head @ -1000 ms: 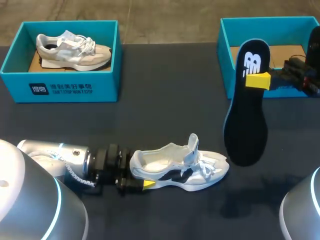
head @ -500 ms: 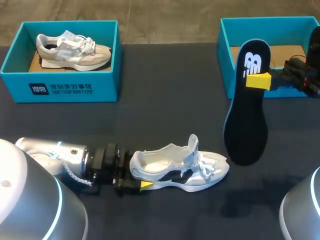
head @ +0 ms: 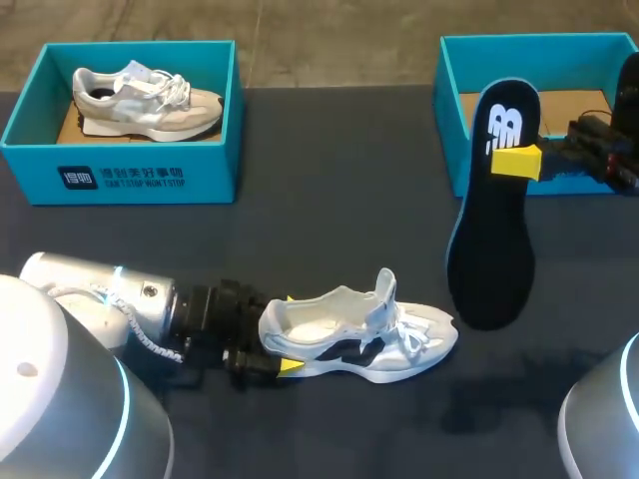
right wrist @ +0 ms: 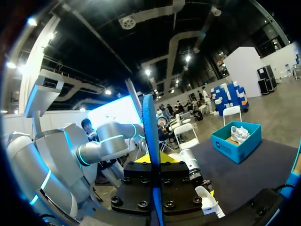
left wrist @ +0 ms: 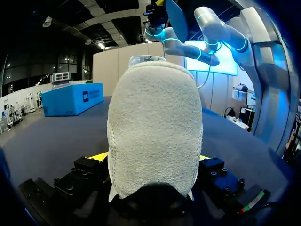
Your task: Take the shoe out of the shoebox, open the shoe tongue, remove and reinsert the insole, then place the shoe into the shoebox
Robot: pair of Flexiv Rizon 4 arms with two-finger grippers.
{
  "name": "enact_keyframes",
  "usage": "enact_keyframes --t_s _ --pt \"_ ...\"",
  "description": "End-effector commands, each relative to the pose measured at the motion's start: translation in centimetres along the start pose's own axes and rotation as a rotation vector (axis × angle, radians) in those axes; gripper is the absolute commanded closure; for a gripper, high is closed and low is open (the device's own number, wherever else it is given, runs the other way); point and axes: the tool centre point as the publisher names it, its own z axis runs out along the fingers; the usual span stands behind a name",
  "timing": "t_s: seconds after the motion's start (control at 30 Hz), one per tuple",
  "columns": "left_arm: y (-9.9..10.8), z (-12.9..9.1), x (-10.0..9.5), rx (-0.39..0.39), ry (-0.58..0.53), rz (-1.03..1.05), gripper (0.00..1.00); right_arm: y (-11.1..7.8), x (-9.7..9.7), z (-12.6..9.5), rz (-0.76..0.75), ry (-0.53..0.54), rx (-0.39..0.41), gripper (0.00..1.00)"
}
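At the table's [head: 329, 180] far left corner a teal box [head: 120, 178] stands, with a grey shoe [head: 145, 100] standing on its sole within it. Nearer the front edge the left arm [head: 110, 299] comes in low over the dark tabletop, and the left gripper [head: 289, 332] sits at the heel of the white shoe [head: 369, 339]. A yellow tip shows on either side of the heel, each against it, so the gripper clamps the shoe from two sides. The left wrist view agrees: the pale, fuzzy heel [left wrist: 153, 132] fills the space between the fingers, and a yellow tip peeks out at each flank.

The white shoe rests upright on its sole near the table's middle, toe pointing to the right, tongue lifted and standing up, laces loose.

Right of the shoe's toe the dark insole [head: 494, 210] hangs upright above the table, heel end up and toe end down. The right gripper [head: 519, 160] pinches it near the heel end. Seen from the right wrist, the insole [right wrist: 153, 155] stands edge-on between that gripper's fingers. Behind it, at the far right corner, stands the teal shoebox [head: 451, 90], its cardboard floor showing.
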Motion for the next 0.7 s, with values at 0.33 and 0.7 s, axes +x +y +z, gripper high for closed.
enact_keyframes --t_s 0.33,0.7 --pt "-0.6 -2.3 -0.1 -0.129 0.039 -0.020 0.00 0.0 -0.1 0.1 0.001 -0.001 0.001 1.00" --pt "-1.7 -5.1 1.0 -0.353 0.048 0.002 0.00 0.0 -0.1 0.1 0.001 -0.001 0.001 1.00"
